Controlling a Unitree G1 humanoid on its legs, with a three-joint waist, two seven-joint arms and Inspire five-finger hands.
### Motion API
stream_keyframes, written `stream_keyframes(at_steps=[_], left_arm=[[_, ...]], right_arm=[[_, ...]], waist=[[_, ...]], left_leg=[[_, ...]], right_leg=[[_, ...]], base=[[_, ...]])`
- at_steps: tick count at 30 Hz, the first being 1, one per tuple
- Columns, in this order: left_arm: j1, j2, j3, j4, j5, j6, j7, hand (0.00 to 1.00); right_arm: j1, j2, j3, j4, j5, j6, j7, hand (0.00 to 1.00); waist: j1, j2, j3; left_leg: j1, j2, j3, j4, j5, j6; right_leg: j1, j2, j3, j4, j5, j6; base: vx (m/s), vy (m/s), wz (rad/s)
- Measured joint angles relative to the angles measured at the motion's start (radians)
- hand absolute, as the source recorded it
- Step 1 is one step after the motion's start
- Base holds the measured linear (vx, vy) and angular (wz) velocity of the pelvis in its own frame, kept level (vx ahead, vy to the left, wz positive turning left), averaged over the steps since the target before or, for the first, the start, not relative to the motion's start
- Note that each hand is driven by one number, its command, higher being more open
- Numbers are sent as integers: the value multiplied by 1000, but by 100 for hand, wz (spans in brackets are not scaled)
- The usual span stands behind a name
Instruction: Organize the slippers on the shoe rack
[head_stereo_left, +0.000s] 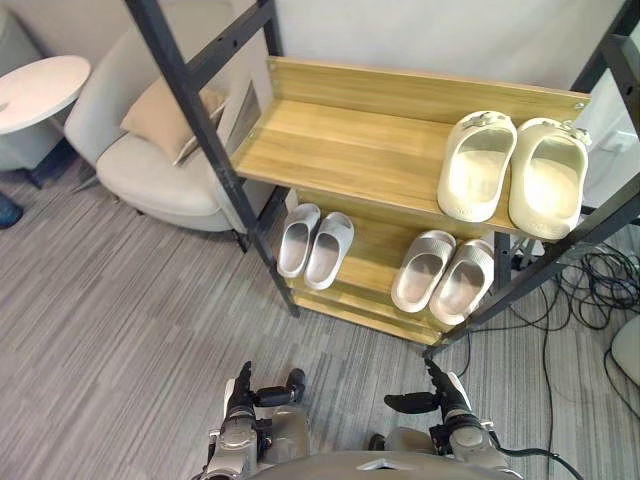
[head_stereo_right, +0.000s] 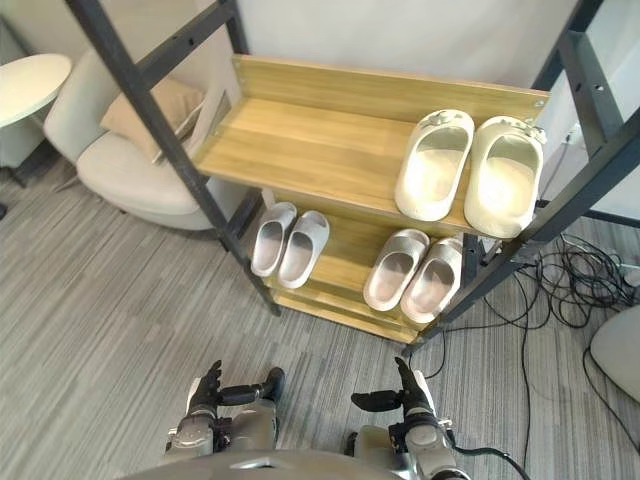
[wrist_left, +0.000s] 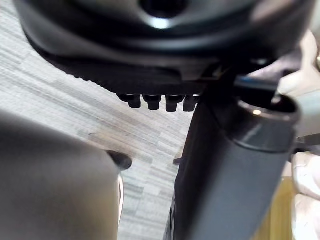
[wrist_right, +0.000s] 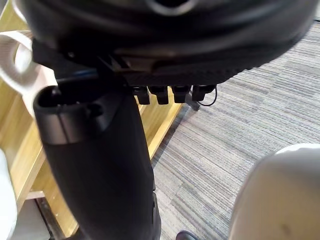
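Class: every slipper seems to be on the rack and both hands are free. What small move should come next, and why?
Probably reach the right hand forward toward the grey pair at the right end of the lower shelf, to straighten it. The grey pair at the right end of the lower shelf seems neatly set, much like the pale pair beside it. The right hand and the left hand hang low, open and empty.
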Motion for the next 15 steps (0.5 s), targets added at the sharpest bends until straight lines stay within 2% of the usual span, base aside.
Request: stream_keyframes(at_steps=[1,2,3,5,7,8,9,10,11,13,15], left_arm=[[-3,0,-2,0,1,0,0,100],[-3,-1,-11,0,1,0,3,100],[2,-3,-19,3,1,0,4,100],[12,-14,-23,7,2,0,3,100],[8,-25,-33,18,17,0,2,100],[3,-38,-39,18,24,-1,0,100],[3,-40,-55,21,32,-1,-1,100],[3,-40,-60,25,38,0,-2,100],[5,-35,-66,25,44,0,-7,100],[8,-29,-63,26,56,-1,-7,100],[13,-25,-62,31,58,-3,-7,100]], right_arm=[[0,-1,-7,0,0,0,-2,100],[2,0,-19,1,0,2,-3,100],[6,-1,-27,2,0,4,-3,100],[8,-4,-36,3,1,5,-4,100],[5,-3,-39,4,0,5,-3,100],[-2,6,-53,6,-1,7,-3,100],[-4,14,-62,6,0,7,-3,100],[-3,18,-66,7,0,7,-3,100],[0,37,-72,10,0,7,-3,100],[2,63,-70,14,-1,6,3,100],[1,80,-53,28,-2,6,8,100]], waist=[[-3,-5,1],[-6,-8,4],[-5,3,0],[-8,17,-9],[-20,27,-15],[-28,33,-19],[-34,31,-22],[-36,31,-25],[-34,16,-33],[-31,2,-41],[-25,1,-45]], left_leg=[[-15,-9,23,50,-3,-2],[-23,-29,66,170,-20,-9],[4,-30,111,246,-54,-10],[74,-7,192,296,-119,-1],[147,31,289,275,-161,8],[183,28,348,180,-160,4],[219,11,353,80,-151,-6],[233,3,343,42,-144,-1],[249,-24,316,-19,-108,4],[266,-55,272,-58,-86,20],[290,-82,241,-78,-76,35]], right_leg=[[-7,-13,-13,-7,8,-1],[-13,-32,-38,-32,29,-1],[-13,-41,-54,-55,50,2],[-12,-46,-83,-76,69,8],[-9,-52,-128,-81,76,19],[0,-56,-171,-98,89,39],[28,-53,-213,-140,108,58],[39,-51,-229,-157,117,64],[66,-56,-261,-205,145,77],[117,-64,-309,-267,177,98],[149,-84,-342,-266,178,109]], base=[[-146,-97,79],[-74,-7,67],[-63,44,56],[-42,99,42],[-43,149,76],[-57,230,109],[-52,206,99],[-39,191,90],[-21,144,72],[-16,128,74],[-18,132,58]])
